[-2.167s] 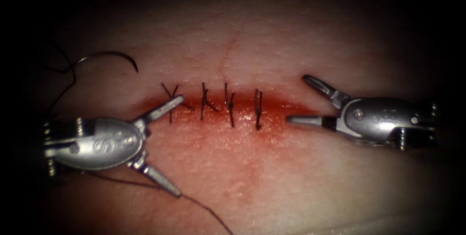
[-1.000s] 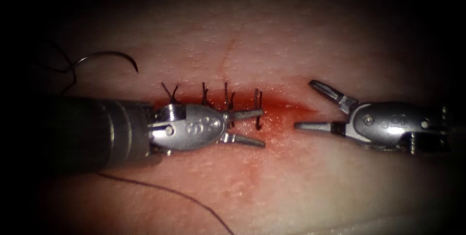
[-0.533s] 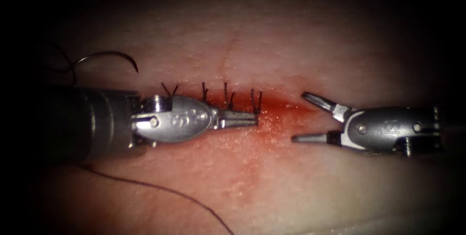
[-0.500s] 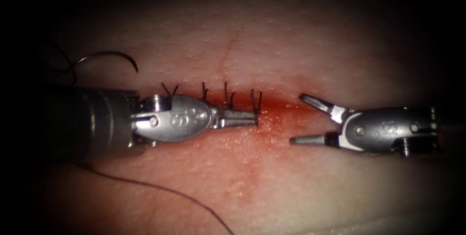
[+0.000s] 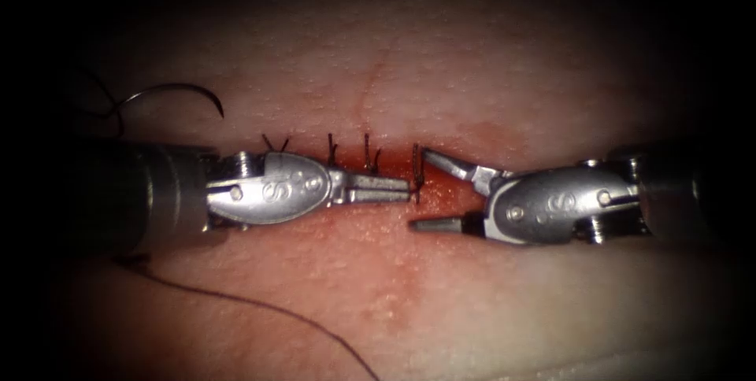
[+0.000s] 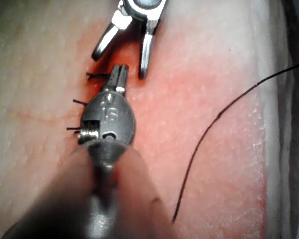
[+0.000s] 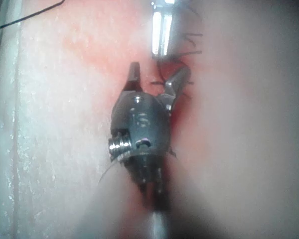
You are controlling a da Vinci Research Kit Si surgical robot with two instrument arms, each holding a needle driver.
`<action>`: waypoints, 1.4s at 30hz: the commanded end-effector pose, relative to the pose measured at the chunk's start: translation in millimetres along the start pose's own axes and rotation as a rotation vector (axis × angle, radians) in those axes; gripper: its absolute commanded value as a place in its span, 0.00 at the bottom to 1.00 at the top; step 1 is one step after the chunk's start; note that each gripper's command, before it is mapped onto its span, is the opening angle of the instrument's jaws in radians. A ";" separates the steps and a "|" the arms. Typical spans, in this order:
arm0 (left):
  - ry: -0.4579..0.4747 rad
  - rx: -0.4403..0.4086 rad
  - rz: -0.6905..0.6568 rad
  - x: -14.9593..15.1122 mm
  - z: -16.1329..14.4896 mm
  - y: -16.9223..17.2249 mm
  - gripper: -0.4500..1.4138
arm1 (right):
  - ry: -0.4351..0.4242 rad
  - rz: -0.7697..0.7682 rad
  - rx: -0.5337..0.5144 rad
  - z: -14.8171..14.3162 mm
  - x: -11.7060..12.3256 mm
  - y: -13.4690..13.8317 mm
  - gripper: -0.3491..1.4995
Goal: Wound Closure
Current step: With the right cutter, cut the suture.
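The cut (image 5: 453, 184) runs across the tissue (image 5: 409, 58) with red fluid along it and several dark stitches over it. My left tool (image 5: 408, 186) lies along the cut from the left, shut, its tip pinching the thread ends of the rightmost stitch (image 5: 416, 162). My right tool (image 5: 419, 190) comes in from the right, open, one jaw on either side of that stitch. The left wrist view shows the left tool (image 6: 122, 68) closed near the right tool's open jaws. The curved needle (image 5: 185, 88) lies free on the tissue at the far left, held by neither tool.
Loose thread (image 5: 260, 314) trails from the needle's end past the left shaft and across the near tissue; the same thread (image 6: 214, 124) curves over the tissue beside the left tool. Short stitch ends (image 6: 79, 101) stick up along the cut.
The left tool swung in from the left, shut its jaws on the rightmost stitch's ends and drew back slightly. The right tool slid left, its open jaws now around that stitch.
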State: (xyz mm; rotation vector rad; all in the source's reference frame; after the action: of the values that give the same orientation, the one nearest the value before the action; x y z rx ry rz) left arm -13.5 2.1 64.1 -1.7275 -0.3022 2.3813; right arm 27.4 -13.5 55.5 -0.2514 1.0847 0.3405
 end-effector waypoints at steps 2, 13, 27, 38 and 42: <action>0.005 0.000 0.000 -0.1 0.6 -0.2 0.00 | 0.002 -0.006 -0.002 1.3 0.0 -0.6 0.86; 0.015 -0.009 0.004 0.5 0.4 0.2 0.00 | 0.010 -0.026 -0.014 3.9 0.6 -1.1 0.86; 0.024 -0.022 -0.011 0.7 0.0 0.2 0.00 | 0.067 -0.110 0.005 5.9 0.7 -2.1 0.87; 0.027 -0.027 -0.014 0.7 0.2 1.0 0.00 | 0.110 -0.133 -0.033 6.4 1.2 -1.5 0.86; 0.028 -0.029 -0.015 0.8 0.2 0.8 0.00 | 0.114 -0.149 -0.034 6.5 1.0 -1.9 0.69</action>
State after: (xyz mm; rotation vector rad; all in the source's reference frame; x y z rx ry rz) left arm -13.5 1.4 62.6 -1.7616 -0.3470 2.3508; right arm 33.2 -12.7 57.0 -0.3856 1.1655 0.2155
